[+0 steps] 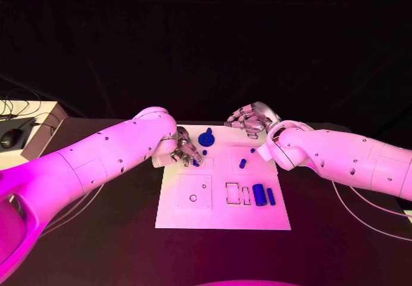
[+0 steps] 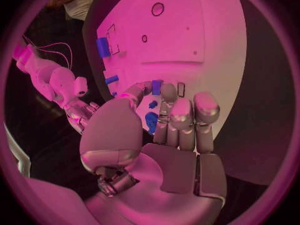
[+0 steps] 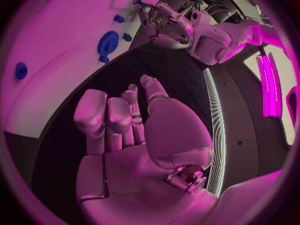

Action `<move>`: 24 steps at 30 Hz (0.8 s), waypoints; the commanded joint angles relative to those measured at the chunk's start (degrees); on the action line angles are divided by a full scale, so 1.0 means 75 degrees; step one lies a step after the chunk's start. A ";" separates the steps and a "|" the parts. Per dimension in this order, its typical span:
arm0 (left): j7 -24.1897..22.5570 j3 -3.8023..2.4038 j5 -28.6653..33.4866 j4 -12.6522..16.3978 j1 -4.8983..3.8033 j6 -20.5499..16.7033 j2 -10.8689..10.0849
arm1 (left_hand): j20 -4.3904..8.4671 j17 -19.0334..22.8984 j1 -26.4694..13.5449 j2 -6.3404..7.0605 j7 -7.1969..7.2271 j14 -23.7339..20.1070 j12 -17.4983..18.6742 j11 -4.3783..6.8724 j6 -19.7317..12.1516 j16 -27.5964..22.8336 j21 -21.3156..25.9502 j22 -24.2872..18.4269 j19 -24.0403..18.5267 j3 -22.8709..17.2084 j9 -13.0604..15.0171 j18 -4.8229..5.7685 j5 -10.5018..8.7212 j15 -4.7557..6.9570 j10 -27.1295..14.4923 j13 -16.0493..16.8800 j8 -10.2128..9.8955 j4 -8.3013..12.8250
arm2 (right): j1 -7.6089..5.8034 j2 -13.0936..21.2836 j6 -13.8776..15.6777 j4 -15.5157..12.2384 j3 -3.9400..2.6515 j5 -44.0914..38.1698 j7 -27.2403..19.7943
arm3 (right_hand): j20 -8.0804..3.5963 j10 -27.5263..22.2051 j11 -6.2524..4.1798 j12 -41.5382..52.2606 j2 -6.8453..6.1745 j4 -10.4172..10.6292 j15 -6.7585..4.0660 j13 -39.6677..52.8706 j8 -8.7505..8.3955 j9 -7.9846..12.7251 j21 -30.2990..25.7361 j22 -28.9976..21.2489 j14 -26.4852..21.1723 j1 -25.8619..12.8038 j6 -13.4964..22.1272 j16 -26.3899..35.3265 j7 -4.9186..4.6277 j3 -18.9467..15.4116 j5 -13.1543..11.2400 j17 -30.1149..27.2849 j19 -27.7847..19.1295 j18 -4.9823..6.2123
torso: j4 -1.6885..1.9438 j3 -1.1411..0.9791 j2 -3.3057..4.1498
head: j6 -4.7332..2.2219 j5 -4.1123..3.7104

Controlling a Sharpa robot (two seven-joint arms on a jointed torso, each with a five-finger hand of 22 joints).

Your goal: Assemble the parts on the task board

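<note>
Left hand (image 1: 184,151) sits at the board's far-left corner, fingers curled down over a small blue part (image 2: 156,86). From the left wrist view the part is at the fingertips (image 2: 167,92); looks pinched, but I can't tell for sure if it's gripped or just touched. Right hand (image 1: 250,121) hovers beyond the far edge of the task board (image 1: 223,217), over the dark surface (image 1: 112,238), fingers loosely apart, holding nothing.

Risks, as judgement: the part is tiny against those fingers, so a weak pinch could let it slip or twist and land off its slot. Curled fingers hide the part from the head view, so alignment would be hard to check. The round blue gear-like part (image 1: 206,139) lies just beside the left hand and could get nudged.

Orientation: the large blue cylinder (image 1: 259,195) and the thinner blue pin (image 1: 270,196) lie side by side on the board's right, near half, long axes running near-to-far. A short blue peg (image 1: 243,163) mid-board lies roughly the same way. Axis of the part at the left fingertips: cannot tell.
</note>
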State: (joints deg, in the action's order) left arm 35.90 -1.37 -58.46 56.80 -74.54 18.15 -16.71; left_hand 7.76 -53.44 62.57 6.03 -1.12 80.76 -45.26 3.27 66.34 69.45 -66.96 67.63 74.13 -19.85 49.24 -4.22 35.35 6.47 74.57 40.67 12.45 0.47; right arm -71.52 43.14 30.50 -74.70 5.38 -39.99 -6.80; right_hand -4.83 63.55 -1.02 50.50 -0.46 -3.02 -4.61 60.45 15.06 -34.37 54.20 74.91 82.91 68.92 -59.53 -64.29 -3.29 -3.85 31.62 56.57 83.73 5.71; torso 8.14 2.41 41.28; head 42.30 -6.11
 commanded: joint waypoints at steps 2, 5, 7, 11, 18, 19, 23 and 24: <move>-0.0010 0.0007 0.0047 0.0036 0.0034 -0.0107 0.0014 | 0.0005 0.0009 0.0176 -0.0268 0.0179 0.0007 0.0040 0.0190 0.0221 0.0033 -0.0011 0.0008 0.0043 -0.1068 0.0085 0.0090 0.0021 0.0054 0.0258 0.0012 0.0021 0.1002 | 0.0001 -0.0003 -0.0110 -0.0005 -0.0002 -0.0067 -0.0053 | -0.0100 0.0032 -0.0012 -0.0039 -0.0022 -0.0004 -0.0026 0.0010 -0.0047 -0.0007 -0.0039 0.0933 0.0000 -0.0057 -0.0062 0.0023 0.0006 0.0020 0.0034 -0.0009 0.0523 -0.0045 | -0.0010 0.0001 0.0011 | -0.0015 0.0009; -0.0009 0.0007 0.0046 0.0011 0.0044 -0.0112 0.0021 | 0.0005 0.0009 0.0176 -0.0268 0.0179 0.0007 0.0040 0.0190 0.0221 0.0033 -0.0011 0.0008 0.0043 -0.1068 0.0085 0.0090 0.0021 0.0054 0.0258 0.0012 0.0021 0.1002 | 0.0002 -0.0003 -0.0111 -0.0004 -0.0002 -0.0067 -0.0053 | -0.0100 0.0032 -0.0012 -0.0039 -0.0022 -0.0004 -0.0026 0.0010 -0.0047 -0.0007 -0.0039 0.0933 0.0000 -0.0057 -0.0062 0.0023 0.0006 0.0020 0.0034 -0.0009 0.0523 -0.0045 | -0.0007 -0.0005 0.0010 | -0.0017 0.0015; -0.0007 0.0007 0.0048 -0.0006 0.0048 -0.0094 0.0026 | 0.0005 0.0009 0.0176 -0.0268 0.0179 0.0007 0.0040 0.0190 0.0221 0.0033 -0.0011 0.0008 0.0043 -0.1068 0.0085 0.0090 0.0021 0.0054 0.0258 0.0012 0.0021 0.1002 | 0.0002 -0.0002 -0.0111 -0.0004 -0.0002 -0.0067 -0.0052 | -0.0100 0.0032 -0.0012 -0.0039 -0.0022 -0.0004 -0.0026 0.0010 -0.0047 -0.0007 -0.0039 0.0933 0.0000 -0.0057 -0.0062 0.0023 0.0006 0.0020 0.0034 -0.0009 0.0523 -0.0045 | -0.0007 -0.0006 0.0010 | -0.0014 0.0015; 0.0001 0.0007 0.0063 -0.0042 0.0059 -0.0010 0.0042 | 0.0004 0.0016 0.0168 -0.0275 0.0176 0.0007 0.0041 0.0188 0.0204 0.0031 0.0000 0.0003 0.0039 -0.1071 0.0091 0.0085 0.0007 0.0053 0.0251 0.0020 0.0028 0.0997 | 0.0002 0.0001 -0.0110 -0.0006 -0.0002 -0.0072 -0.0051 | -0.0100 0.0032 -0.0012 -0.0039 -0.0022 -0.0004 -0.0026 0.0010 -0.0047 -0.0007 -0.0039 0.0933 0.0000 -0.0057 -0.0062 0.0023 0.0006 0.0020 0.0034 -0.0009 0.0523 -0.0045 | -0.0006 -0.0005 0.0012 | -0.0014 0.0009; 0.0026 0.0012 0.0071 -0.0076 0.0067 0.0315 0.0062 | -0.0010 0.0008 0.0198 -0.0288 0.0197 0.0008 0.0013 0.0197 0.0244 0.0038 0.0014 0.0009 0.0028 -0.0897 0.0050 0.0091 -0.0027 0.0056 0.0248 0.0079 0.0023 0.0983 | 0.0002 0.0009 -0.0109 -0.0007 -0.0002 -0.0092 -0.0050 | -0.0100 0.0032 -0.0012 -0.0039 -0.0022 -0.0004 -0.0026 0.0010 -0.0047 -0.0007 -0.0039 0.0933 0.0000 -0.0057 -0.0062 0.0023 0.0006 0.0020 0.0034 -0.0009 0.0523 -0.0045 | -0.0010 -0.0007 0.0014 | 0.0003 0.0005; 0.0028 0.0013 0.0063 -0.0078 0.0068 0.0355 0.0062 | -0.0007 0.0008 0.0208 -0.0278 0.0199 0.0006 0.0010 0.0196 0.0254 0.0038 0.0014 0.0011 0.0028 -0.0882 0.0047 0.0091 -0.0033 0.0050 0.0251 0.0086 0.0025 0.0992 | 0.0002 0.0010 -0.0110 -0.0007 -0.0002 -0.0093 -0.0050 | -0.0100 0.0032 -0.0012 -0.0039 -0.0022 -0.0004 -0.0026 0.0010 -0.0047 -0.0007 -0.0039 0.0933 0.0000 -0.0057 -0.0062 0.0023 0.0006 0.0020 0.0034 -0.0009 0.0523 -0.0045 | -0.0011 -0.0007 0.0012 | 0.0003 0.0004; 0.0033 0.0018 0.0020 -0.0079 0.0069 0.0450 0.0050 | -0.0007 0.0001 0.0228 -0.0265 0.0199 0.0008 0.0016 0.0196 0.0263 0.0042 0.0012 0.0016 0.0032 -0.0865 0.0035 0.0095 -0.0033 0.0049 0.0254 0.0095 0.0022 0.1007 | 0.0003 0.0013 -0.0111 -0.0003 -0.0002 -0.0095 -0.0051 | -0.0100 0.0032 -0.0012 -0.0039 -0.0022 -0.0004 -0.0026 0.0010 -0.0047 -0.0007 -0.0039 0.0933 0.0000 -0.0057 -0.0062 0.0023 0.0006 0.0020 0.0034 -0.0009 0.0523 -0.0045 | -0.0012 -0.0011 0.0011 | 0.0006 0.0004; 0.0033 0.0019 0.0011 -0.0077 0.0069 0.0456 0.0047 | -0.0007 -0.0009 0.0241 -0.0265 0.0200 0.0011 0.0021 0.0197 0.0271 0.0049 0.0003 0.0026 0.0040 -0.0864 0.0027 0.0098 -0.0023 0.0049 0.0260 0.0099 0.0020 0.1015 | 0.0003 0.0014 -0.0111 -0.0003 -0.0002 -0.0095 -0.0051 | -0.0100 0.0032 -0.0012 -0.0039 -0.0022 -0.0004 -0.0026 0.0010 -0.0047 -0.0007 -0.0039 0.0933 0.0000 -0.0057 -0.0062 0.0023 0.0006 0.0020 0.0034 -0.0009 0.0523 -0.0045 | -0.0010 -0.0011 0.0013 | 0.0007 0.0003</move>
State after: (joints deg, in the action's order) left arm 35.97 -1.41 -58.44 56.05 -74.36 18.79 -16.52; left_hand 7.75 -53.43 62.42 5.87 -1.12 80.78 -45.26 3.27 66.34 69.44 -66.95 67.78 74.12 -19.52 49.36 -4.20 35.07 6.44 74.57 41.34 12.50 0.80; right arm -71.51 43.23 30.39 -74.68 5.39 -40.13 -6.79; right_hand -4.83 63.55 -1.02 50.50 -0.46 -3.01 -4.61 60.43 15.06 -34.37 54.20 74.95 82.91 68.92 -59.53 -64.29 -3.29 -3.85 31.62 56.57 83.73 5.71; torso 8.05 2.33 41.36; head 42.32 -6.08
